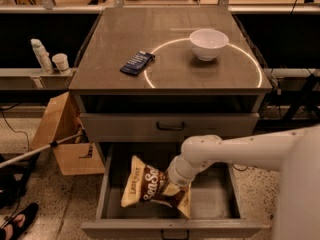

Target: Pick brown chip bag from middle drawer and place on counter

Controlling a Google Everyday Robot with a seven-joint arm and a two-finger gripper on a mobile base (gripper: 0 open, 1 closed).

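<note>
The end effector (175, 185) is down in the open middle drawer (216, 200), against the right end of the brown chip bag (147, 186). It has clamped on. The bag is still being lifted from the drawer, so I judge the lift and the placing on the bench (112, 39) are not yet done. A white bowl (208, 43) and a blue packet (137, 62) sit up there.

The chip bag (149, 185) is being lifted in the open drawer (220, 206), toward its left. The end effector (173, 185) is found at the bag's right side. On the surface (115, 39) above, a bowl (208, 44) is set right of a packet (137, 62).
</note>
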